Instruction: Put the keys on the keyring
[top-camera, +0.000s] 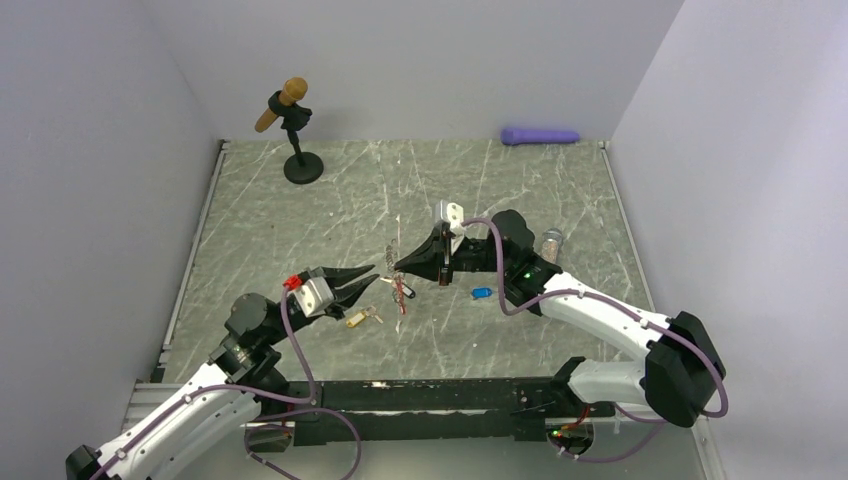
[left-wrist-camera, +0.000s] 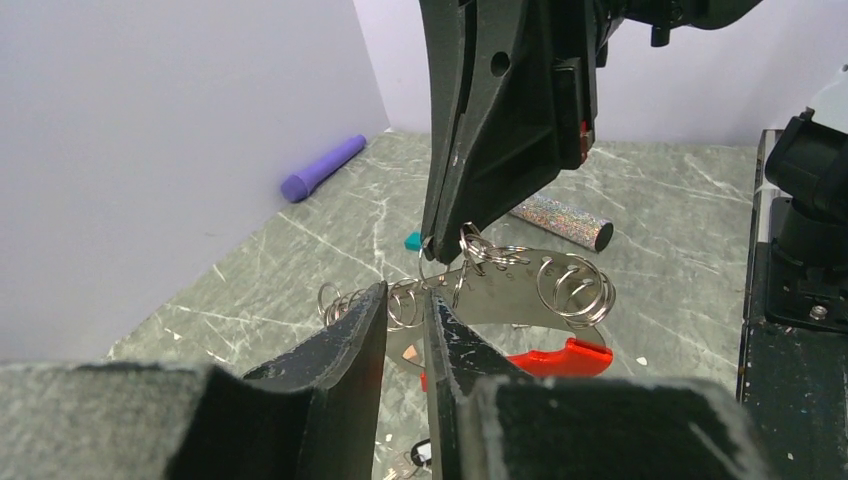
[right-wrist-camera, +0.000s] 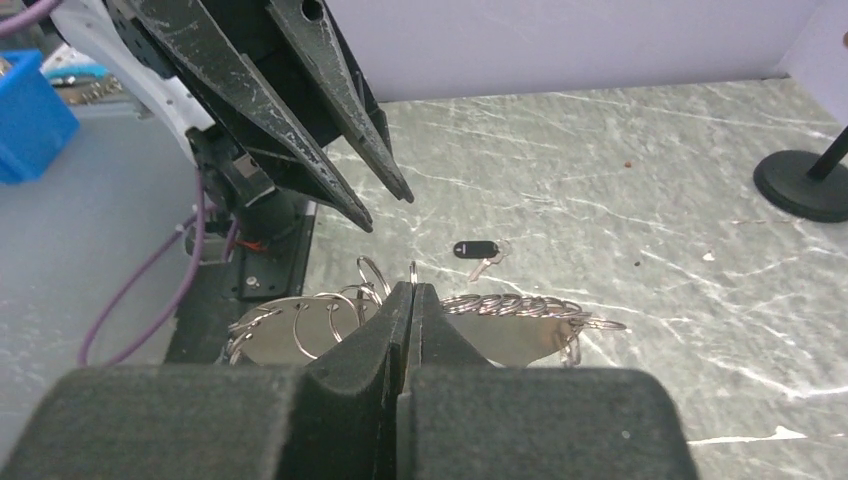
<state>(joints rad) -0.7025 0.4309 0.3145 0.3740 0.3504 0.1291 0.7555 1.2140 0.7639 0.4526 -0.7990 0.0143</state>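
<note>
So, right gripper (right-wrist-camera: 410, 292): clenched on a thin keyring (right-wrist-camera: 500, 325) loop
left gripper (left-wrist-camera: 405, 302): parted, nothing between jaws
risk: thin pinch slips, keyring drops

The keyring (left-wrist-camera: 505, 298) is shiny silver metal with a glossy red plastic clip (left-wrist-camera: 550, 358); the table (top-camera: 300, 230) is matt, marbled green (stone-like).

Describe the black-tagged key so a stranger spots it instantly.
On the grey-green marbled tabletop, look beneath the open left gripper, past the keyring of silver metal rings. There lies a small silver key; its oblong black plastic tag sets it apart from the bare rings.
</note>
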